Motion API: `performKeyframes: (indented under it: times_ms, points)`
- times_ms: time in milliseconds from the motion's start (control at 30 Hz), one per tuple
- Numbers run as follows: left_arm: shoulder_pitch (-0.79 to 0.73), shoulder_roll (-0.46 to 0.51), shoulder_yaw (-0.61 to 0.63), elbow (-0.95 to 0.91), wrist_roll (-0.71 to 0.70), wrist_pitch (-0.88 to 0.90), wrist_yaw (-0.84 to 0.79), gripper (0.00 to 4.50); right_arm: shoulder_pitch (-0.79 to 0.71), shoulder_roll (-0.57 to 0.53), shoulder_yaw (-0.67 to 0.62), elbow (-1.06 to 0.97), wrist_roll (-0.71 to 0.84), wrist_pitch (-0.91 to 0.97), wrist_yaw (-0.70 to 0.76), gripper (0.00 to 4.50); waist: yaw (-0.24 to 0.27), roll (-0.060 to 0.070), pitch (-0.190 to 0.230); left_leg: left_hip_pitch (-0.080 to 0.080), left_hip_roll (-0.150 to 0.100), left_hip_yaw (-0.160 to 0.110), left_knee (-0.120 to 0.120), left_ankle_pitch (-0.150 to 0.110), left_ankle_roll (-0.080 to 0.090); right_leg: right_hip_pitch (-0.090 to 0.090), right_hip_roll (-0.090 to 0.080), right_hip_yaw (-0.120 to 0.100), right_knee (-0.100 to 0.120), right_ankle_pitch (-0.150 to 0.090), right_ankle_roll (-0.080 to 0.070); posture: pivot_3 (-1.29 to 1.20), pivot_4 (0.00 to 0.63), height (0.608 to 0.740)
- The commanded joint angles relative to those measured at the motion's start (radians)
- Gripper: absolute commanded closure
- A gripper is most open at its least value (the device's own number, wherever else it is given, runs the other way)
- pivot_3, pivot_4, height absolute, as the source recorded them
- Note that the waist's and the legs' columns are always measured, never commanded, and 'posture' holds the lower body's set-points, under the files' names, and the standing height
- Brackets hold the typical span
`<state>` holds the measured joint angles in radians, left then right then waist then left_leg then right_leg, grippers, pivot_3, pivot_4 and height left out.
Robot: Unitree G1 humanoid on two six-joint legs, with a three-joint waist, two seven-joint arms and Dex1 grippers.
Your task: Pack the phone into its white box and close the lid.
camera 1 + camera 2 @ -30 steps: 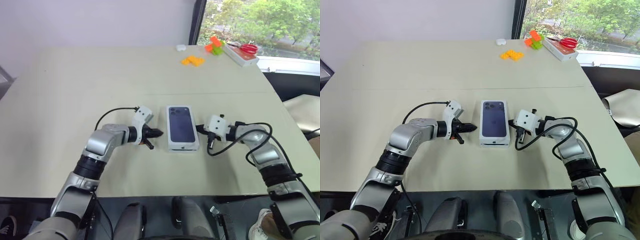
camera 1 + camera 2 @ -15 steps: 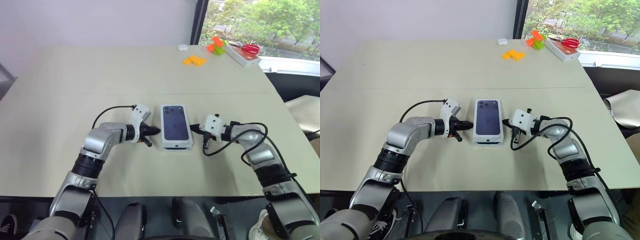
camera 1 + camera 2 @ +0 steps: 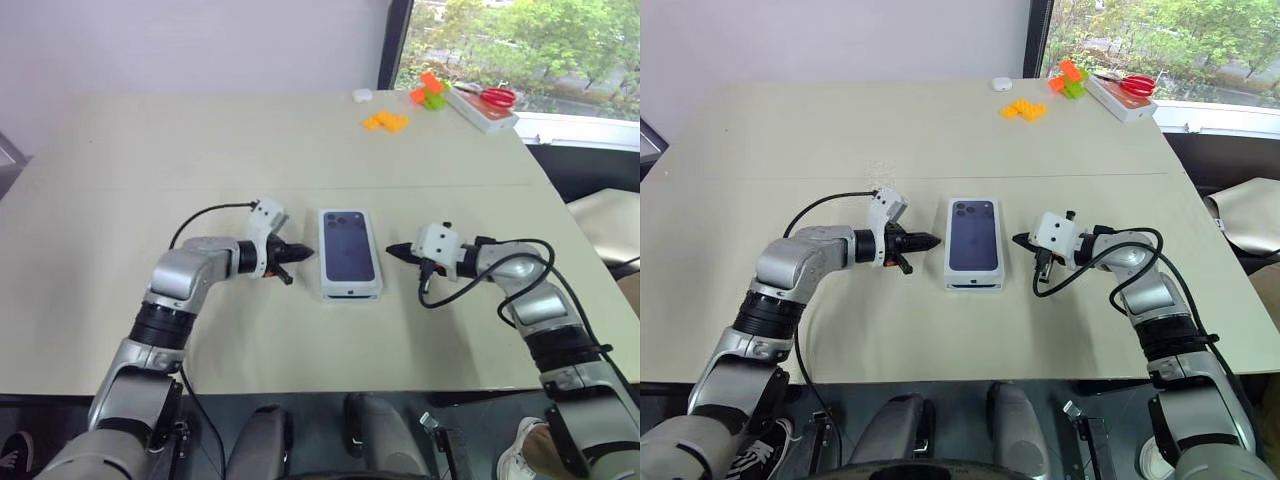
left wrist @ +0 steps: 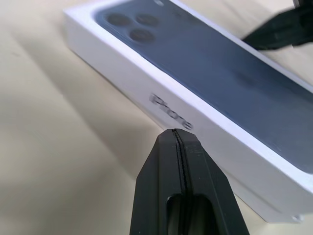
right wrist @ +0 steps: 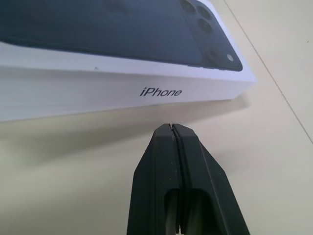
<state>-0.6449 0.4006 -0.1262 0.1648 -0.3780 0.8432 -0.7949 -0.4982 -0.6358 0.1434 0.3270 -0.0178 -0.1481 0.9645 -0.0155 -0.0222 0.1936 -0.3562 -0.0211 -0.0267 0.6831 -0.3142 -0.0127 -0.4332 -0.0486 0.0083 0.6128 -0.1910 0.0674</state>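
- The lid [image 3: 349,248], printed with a dark phone picture, sits closed on the white box [image 3: 351,293] near the middle of the surface [image 3: 200,150].
- The left gripper [image 3: 298,254] points at the box's left side, fingers pressed together, holding nothing, just apart from it.
- The right gripper [image 3: 392,250] points at the right side, likewise closed and empty.
- Orange blocks [image 3: 385,121] lie at the far right.

A pale beige table [image 3: 200,140] carries everything; a faint seam crosses it from side to side; the white box, closed with the lid [image 3: 349,246] showing a dark phone picture, lies near the middle, toward the near edge; by the far right corner lie orange blocks [image 3: 385,121], orange and green blocks [image 3: 430,92], a small white object [image 3: 361,95], and a long white box with red scissors [image 3: 484,107].
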Motion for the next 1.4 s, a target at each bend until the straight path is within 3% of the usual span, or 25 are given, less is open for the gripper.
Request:
performKeyframes:
  times_ms: [33,333,1400]
  points:
    - [-0.033,-0.021,0.045,0.01,-0.014,-0.029,0.014,4.5,-0.027,0.009,-0.011,-0.013,0.006,-0.015,-0.018,4.48,0.001,0.0,0.0,0.0,0.0,0.0,0.0,0.0,0.0,0.0,0.0,0.0,0.0,0.0,0.0,0.0,0.15,0.74]
    - [-0.005,-0.098,0.023,-0.019,-0.012,-0.033,0.045,4.5,-0.018,0.016,-0.008,-0.026,0.009,-0.003,-0.024,4.48,0.002,0.0,0.0,-0.001,-0.001,0.0,0.0,0.0,0.0,0.0,-0.001,0.0,0.0,0.0,0.0,0.0,0.15,0.74]
    - [0.022,-0.081,-0.019,-0.18,-0.018,0.046,0.051,4.5,0.028,0.02,-0.02,-0.165,0.072,0.071,0.027,4.48,0.001,0.0,0.0,0.0,0.0,0.0,0.0,0.0,0.0,0.0,0.0,0.0,0.0,0.0,0.0,0.0,0.15,0.74]
